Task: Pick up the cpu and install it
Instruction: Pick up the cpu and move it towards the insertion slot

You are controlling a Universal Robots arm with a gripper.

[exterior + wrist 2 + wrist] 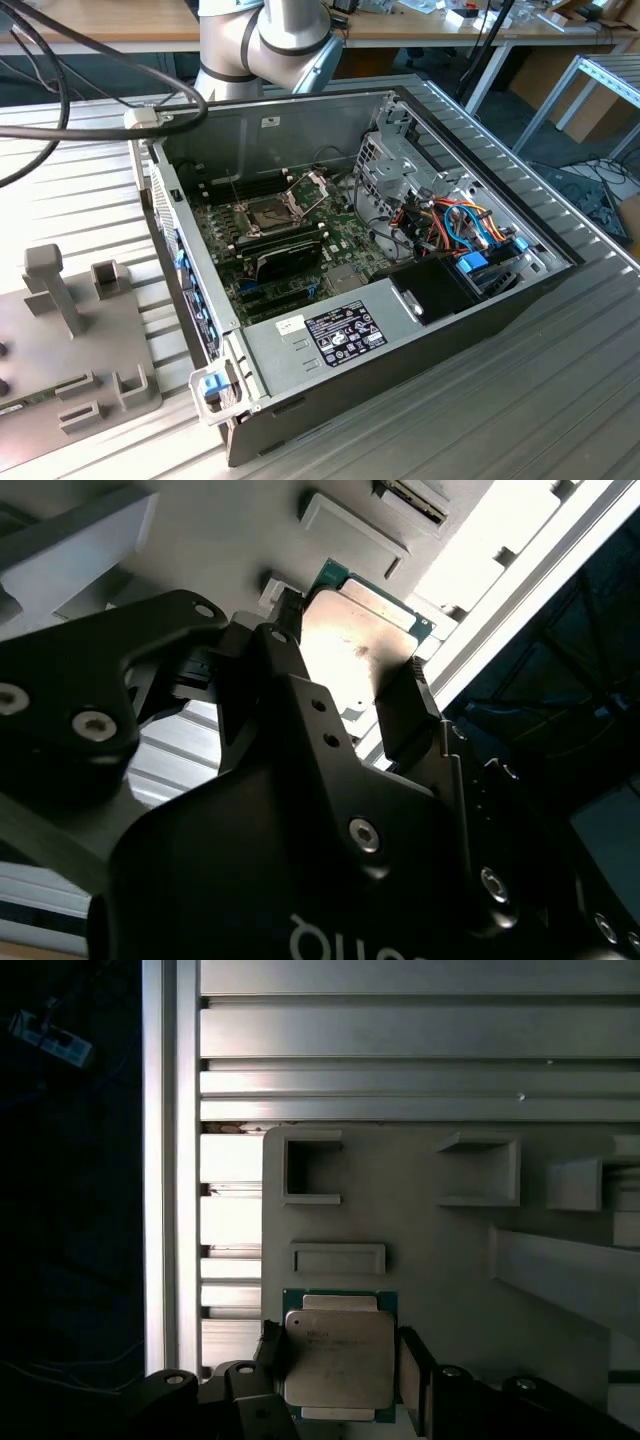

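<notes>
At desk (400, 1035) edge, cpu (338, 1360) seems to be held flat, metal top up, above grey fixture plate (450, 1250), opposite edges in grasp. Pincer (350, 645) brackets it; it is clamped. Inside open case (300, 120), socket frame (312, 183) stands raised, ready to receive chip.

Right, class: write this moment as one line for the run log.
stage: pickup | gripper: at cpu | cpu: in gripper | install: not done
</notes>
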